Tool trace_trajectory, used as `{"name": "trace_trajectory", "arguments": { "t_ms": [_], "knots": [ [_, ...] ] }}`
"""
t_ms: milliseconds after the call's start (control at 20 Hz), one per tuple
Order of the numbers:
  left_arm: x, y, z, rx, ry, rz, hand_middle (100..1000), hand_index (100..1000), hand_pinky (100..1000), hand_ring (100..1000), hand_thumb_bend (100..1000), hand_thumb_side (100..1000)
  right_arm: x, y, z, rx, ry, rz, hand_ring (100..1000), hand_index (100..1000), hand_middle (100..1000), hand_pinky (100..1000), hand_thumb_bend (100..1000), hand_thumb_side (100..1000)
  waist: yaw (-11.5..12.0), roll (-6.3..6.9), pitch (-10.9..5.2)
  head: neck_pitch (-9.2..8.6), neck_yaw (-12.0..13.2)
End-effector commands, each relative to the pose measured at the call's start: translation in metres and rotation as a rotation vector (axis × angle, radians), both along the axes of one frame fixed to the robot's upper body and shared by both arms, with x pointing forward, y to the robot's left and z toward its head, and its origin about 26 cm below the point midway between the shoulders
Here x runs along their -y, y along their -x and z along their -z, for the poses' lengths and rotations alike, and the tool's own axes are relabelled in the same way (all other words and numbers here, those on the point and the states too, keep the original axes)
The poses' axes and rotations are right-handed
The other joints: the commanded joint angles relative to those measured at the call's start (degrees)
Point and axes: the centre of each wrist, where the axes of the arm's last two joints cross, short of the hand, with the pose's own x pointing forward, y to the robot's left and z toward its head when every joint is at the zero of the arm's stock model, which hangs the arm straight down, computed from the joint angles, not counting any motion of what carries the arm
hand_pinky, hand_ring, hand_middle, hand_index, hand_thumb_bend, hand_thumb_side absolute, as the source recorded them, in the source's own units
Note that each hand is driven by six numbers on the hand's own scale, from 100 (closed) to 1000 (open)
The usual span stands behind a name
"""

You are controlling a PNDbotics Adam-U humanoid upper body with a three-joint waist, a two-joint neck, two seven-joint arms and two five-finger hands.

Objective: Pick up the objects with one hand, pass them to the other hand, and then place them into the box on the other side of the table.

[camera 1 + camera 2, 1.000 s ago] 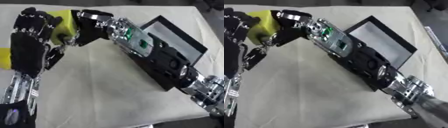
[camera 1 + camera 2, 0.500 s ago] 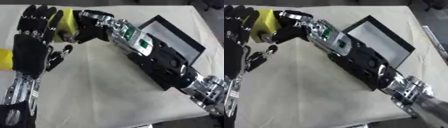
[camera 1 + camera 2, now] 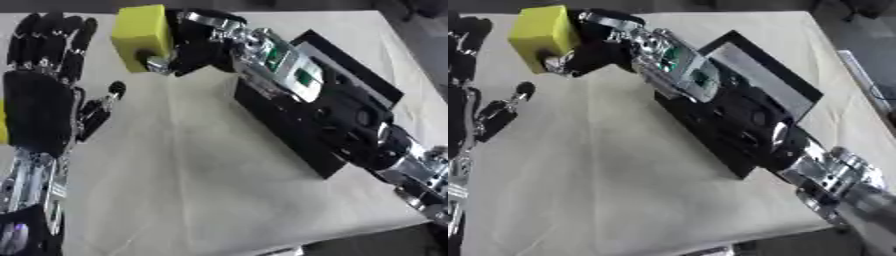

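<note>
At nine o'clock my left hand point(image 3: 39, 107) stands open, fingers straight and upright, holding nothing. At eleven o'clock my right hand point(image 3: 194, 45) is curled on a yellow rectangular foam-like block point(image 3: 142, 29), carried above the cream tablecloth point(image 3: 201, 190). At three o'clock a black shallow open box point(image 3: 767, 82) lies under my right forearm. I judge the block may slip free before it is carried over the box.

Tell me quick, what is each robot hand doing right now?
Left robot hand: open, fingers straight up, holding nothing.
Right robot hand: closed on the yellow block.
</note>
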Motion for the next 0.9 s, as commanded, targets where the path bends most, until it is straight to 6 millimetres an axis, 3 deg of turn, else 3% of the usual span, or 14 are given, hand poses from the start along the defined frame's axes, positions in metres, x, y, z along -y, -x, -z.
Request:
{"name": "trace_trajectory", "arguments": {
  "t_ms": [50,250,450,650,900],
  "knots": [
    [-0.022,-0.011,0.001,-0.041,-0.02,0.035,676,808,820,760,591,100,0.026,0.01,-0.019,0.065,0.03,0.027,881,927,704,1000,100,100,-0.3,0.57,-2.04,0.93,-0.5],
    [-0.068,-0.029,0.004,-0.235,-0.088,0.102,687,789,819,747,419,100,0.055,0.034,-0.03,0.086,0.13,-0.025,867,946,724,1000,100,100,-0.4,1.23,-2.78,1.42,-1.7],
    [-0.13,-0.039,-0.012,-0.47,-0.09,0.142,674,790,825,737,298,247,0.092,0.054,-0.04,0.115,0.21,-0.035,861,959,737,989,100,100,-0.2,1.71,-2.74,1.16,-3.8],
    [-0.19,-0.03,-0.045,-0.628,0.035,0.196,689,798,840,749,260,370,0.129,0.066,-0.043,0.175,0.274,0.003,856,961,737,970,100,100,-0.2,1.75,-2.22,0.58,-5.4],
    [-0.246,-0.01,-0.073,-0.698,0.23,0.209,682,799,842,746,222,411,0.168,0.073,-0.038,0.254,0.381,0.066,844,954,728,945,131,100,-0.2,1.67,-1.68,0.13,-6.8]
  ]
}}
